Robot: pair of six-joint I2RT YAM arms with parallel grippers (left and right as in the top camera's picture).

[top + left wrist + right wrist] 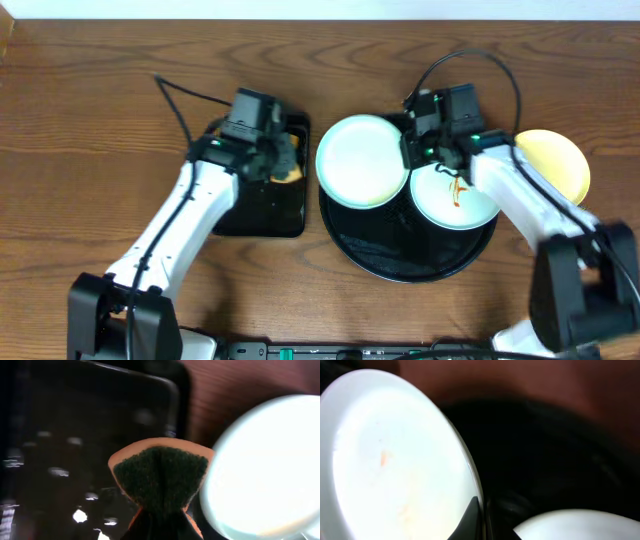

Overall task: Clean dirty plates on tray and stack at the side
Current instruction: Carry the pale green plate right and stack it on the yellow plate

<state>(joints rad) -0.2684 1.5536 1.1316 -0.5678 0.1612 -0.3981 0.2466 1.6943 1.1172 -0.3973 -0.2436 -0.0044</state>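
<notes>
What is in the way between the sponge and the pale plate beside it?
Nothing visible. The green-and-orange sponge pinched in the left gripper hangs right beside the rim of the pale blue-green round plate.

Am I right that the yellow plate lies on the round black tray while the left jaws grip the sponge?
No: the overhead view shows the yellow plate on the table beside the round black tray; the left jaws do grip the sponge.

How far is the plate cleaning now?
Seemingly done: the yellow plate lies off the round tray. In hand: the right gripper pinches the left blue-green plate, faintly orange-marked; the left gripper holds the sponge beside it. Left: the smeared blue-green plate on the tray, then stacking.
</notes>
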